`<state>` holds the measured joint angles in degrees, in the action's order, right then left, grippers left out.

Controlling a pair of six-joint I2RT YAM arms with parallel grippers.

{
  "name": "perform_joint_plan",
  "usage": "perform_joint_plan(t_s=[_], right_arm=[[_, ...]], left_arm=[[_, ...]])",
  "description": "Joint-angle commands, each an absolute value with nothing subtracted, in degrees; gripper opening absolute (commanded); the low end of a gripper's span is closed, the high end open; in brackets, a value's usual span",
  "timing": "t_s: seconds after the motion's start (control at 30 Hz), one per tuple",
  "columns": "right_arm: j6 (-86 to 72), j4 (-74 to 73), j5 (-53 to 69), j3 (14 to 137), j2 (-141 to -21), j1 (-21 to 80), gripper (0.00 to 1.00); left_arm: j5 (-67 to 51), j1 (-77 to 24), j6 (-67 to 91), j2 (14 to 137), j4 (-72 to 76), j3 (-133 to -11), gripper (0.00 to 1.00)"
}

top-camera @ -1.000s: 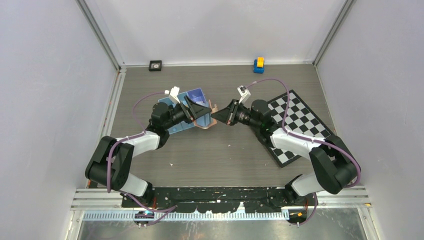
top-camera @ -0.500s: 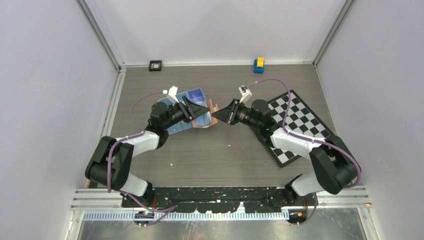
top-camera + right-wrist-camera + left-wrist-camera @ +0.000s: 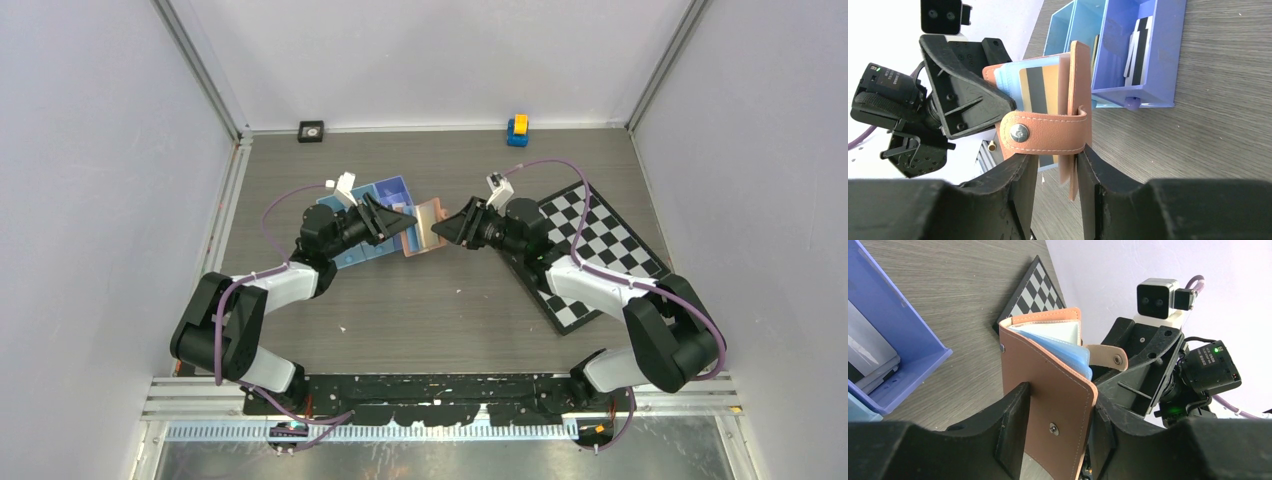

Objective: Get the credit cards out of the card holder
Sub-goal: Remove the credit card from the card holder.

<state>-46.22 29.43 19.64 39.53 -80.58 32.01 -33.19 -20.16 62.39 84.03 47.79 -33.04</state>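
Note:
The tan card holder hangs in the air between the two grippers, half open, its snap strap looped loose. My left gripper is closing across the holder's brown cover, one finger on each side. My right gripper is open; the holder's lower flaps hang between its fingers, against the right one, with a gap on the left. Credit cards sit in the holder's pockets: an orange one with a dark stripe and pale blue ones. More cards lie in the blue tray.
The blue divided tray sits just behind the left gripper. A checkered board lies under the right arm. A small yellow-and-blue toy and a black square object stand by the back wall.
The left jaws have narrowed onto the card holder. The right jaws have opened off it and the right arm has drawn back a little. The holder now faces up more.

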Motion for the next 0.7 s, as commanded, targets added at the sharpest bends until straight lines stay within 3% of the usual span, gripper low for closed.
perform_joint_plan(t_s=[0.0, 0.13, 0.3, 0.4, 0.57, 0.67], right_arm=[[-46.15, 34.04, 22.37, 39.81, -79.86, 32.26, 0.38], [-46.15, 32.97, 21.66, 40.16, -79.98, 32.2, 0.12], [-47.06, 33.5, 20.25, 39.33, -79.03, 32.23, 0.01], [-47.02, 33.46, 19.52, 38.82, -78.18, 32.08, 0.0], [-47.02, 33.49, 19.14, 38.52, -77.83, 31.93, 0.02], [-46.33, 32.61, 18.86, 38.75, -77.7, 31.9, 0.28]], left_arm=[[-35.05, -20.39, 62.0, 82.91, 52.3, -33.89, 0.41], [-35.17, -20.39, 61.94, 83.39, 51.59, -34.2, 0.3], [-34.96, -20.39, 61.14, 83.34, 48.96, -34.77, 0.3], [-34.67, -20.39, 60.38, 82.99, 47.19, -35.05, 0.33], [-34.54, -20.39, 59.42, 82.94, 45.15, -35.55, 0.12], [-34.54, -20.39, 59.09, 82.94, 43.98, -35.88, 0.03]])
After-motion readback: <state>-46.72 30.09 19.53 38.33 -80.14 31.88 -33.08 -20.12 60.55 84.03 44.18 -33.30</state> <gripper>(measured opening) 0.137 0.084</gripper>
